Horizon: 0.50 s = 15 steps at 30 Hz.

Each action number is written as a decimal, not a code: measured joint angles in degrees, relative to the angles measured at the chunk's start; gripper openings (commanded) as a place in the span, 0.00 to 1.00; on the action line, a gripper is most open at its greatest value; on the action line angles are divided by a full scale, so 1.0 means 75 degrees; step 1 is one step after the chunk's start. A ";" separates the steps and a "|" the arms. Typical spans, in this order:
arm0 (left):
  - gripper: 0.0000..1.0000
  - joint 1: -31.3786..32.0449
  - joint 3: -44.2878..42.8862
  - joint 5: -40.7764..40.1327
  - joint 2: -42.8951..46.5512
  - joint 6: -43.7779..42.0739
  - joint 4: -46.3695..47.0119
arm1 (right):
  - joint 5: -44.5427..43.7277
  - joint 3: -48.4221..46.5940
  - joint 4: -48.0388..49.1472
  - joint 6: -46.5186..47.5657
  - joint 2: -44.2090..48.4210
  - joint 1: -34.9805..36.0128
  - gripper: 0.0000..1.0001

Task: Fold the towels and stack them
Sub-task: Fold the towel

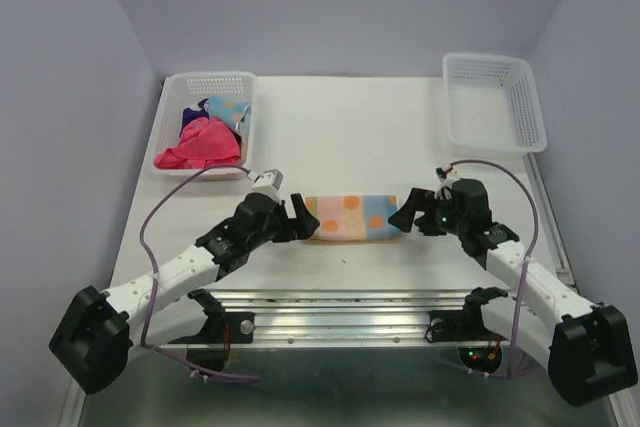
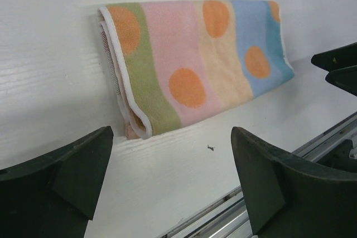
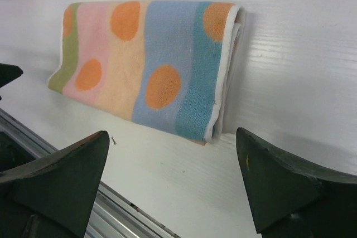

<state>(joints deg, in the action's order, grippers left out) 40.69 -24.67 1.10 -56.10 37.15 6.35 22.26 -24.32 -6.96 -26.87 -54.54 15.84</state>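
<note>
Near the 6 o'clock edge of the desk point(image 1: 400, 137), the left tool point(image 1: 299, 217) and the right tool point(image 1: 406, 213) flank a folded towel point(image 1: 350, 217). The left one is at its 9 o'clock end, the right one at its 3 o'clock end. Both tools have their fingers apart and grip nothing. The towel lies flat as a long band, pastel stripes with orange dots.

Farther off at 10 o'clock, a white basket point(image 1: 170, 107) holds a crumpled heap: a pink towel point(image 1: 200, 147), a blue towel point(image 1: 228, 107) with orange spots, and a dark purple towel point(image 1: 190, 119). A second basket point(image 1: 520, 97) sits at 2 o'clock.

By my reading the job is at an early stage. One towel is folded at least once and may want another fold, the three in the basket are untouched, and no stack exists yet.

From above, each tool seems to meet the cloth. The wrist views show a strip of bare desk between the fingers and the towel, and they also show the doubled layers and white hem at each end. Only the top view shows the baskets and the waiting towels.
</note>
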 measured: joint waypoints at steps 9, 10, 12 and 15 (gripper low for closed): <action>0.99 0.0015 -0.0093 -0.0828 0.0280 0.0119 -0.0592 | -0.0901 -0.0498 -0.0880 -0.0146 -0.0280 0.0015 1.00; 0.99 0.0017 -0.0143 -0.0959 0.0227 0.0128 -0.0664 | -0.1075 -0.0644 -0.0924 -0.0178 -0.0554 0.0058 1.00; 0.99 0.0017 -0.0239 -0.1142 0.0149 0.0146 -0.0766 | -0.1346 -0.0836 -0.0985 -0.0230 -0.0901 0.0111 0.99; 0.99 0.0015 -0.0356 -0.1422 0.0131 0.0143 -0.0831 | -0.1853 -0.1113 -0.1020 -0.0318 -0.1466 0.0396 0.93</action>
<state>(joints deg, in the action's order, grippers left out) 40.80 -27.33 -9.56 -55.11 38.22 0.12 8.36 -32.67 -14.61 -29.26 -65.54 18.81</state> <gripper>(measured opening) 0.986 0.970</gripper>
